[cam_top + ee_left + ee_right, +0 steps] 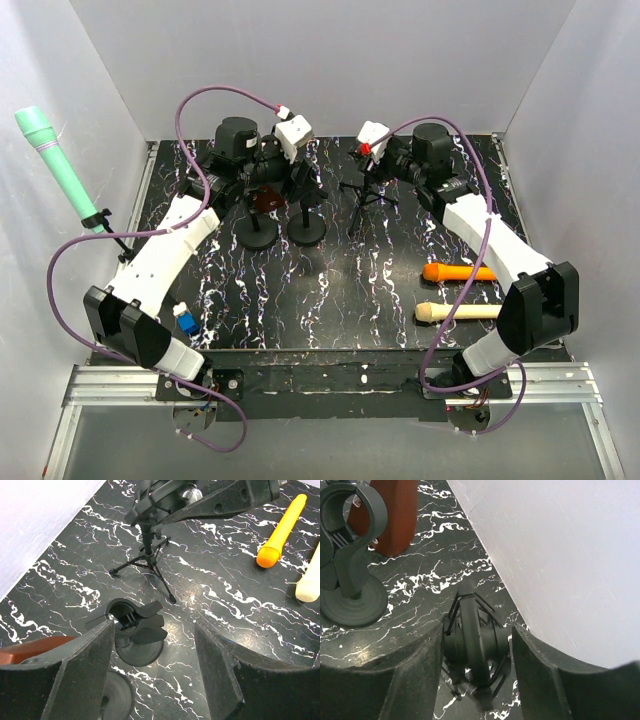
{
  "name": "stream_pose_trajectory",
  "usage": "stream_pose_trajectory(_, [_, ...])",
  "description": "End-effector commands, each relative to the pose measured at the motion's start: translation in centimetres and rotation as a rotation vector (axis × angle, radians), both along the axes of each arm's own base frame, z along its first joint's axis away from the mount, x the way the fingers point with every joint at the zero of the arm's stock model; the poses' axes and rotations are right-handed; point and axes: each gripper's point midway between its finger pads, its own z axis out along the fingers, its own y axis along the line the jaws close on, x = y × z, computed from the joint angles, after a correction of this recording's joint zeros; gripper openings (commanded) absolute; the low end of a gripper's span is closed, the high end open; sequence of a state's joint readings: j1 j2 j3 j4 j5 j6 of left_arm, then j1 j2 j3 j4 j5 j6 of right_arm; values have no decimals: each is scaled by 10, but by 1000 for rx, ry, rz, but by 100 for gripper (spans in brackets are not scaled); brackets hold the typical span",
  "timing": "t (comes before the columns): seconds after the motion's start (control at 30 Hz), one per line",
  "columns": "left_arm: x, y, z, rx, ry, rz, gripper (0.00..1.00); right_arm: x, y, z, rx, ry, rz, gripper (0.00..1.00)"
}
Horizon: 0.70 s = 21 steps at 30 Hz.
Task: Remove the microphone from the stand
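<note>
Microphones nearest us: we are seeing the cream microphone point(458, 312) and, just beyond, the orange microphone point(458, 272) lying loose on the marbled table point(340, 300).
Green microphone point(52, 160): it is leaning off the table's left edge.
Left gripper point(152, 625): it is hanging released over the empty stand point(140, 652).
Brown pouch point(30, 649): it is sitting just outside the left finger, above a second round base point(117, 700).
Right gripper point(476, 630): it is straddling the black shock mount point(475, 652) on the tripod point(145, 562); clenched or loose, we cannot tell.
</note>
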<state>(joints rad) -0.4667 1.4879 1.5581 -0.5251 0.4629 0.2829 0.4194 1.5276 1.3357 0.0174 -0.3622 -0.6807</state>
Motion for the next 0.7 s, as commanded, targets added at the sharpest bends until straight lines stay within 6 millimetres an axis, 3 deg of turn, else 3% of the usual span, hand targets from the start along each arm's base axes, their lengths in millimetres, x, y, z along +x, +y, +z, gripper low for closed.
stream_pose_trajectory(0.0, [-8,8,29,-19,-65,5,64,6,-8,38,58,-47,-47,66])
stream_pose_trajectory(0.1, [-8,7,40,-28,-88,-1,64,3,-8,52,87,-42,-55,75])
stream_pose_trajectory(0.2, [-13,13,64,-24,-144,0,64,-3,-11,69,108,-29,-62,80])
stream_pose_trajectory(0.37, [-27,48,117,7,-311,118,66,-17,-16,100,160,-32,-66,82])
stream_pose_trajectory(0.47, [-23,91,145,87,-428,298,68,-30,-15,106,179,-7,-48,82])
stream_pose_trajectory(0.67, [-9,223,193,177,-586,820,74,-41,-11,109,208,49,-22,82])
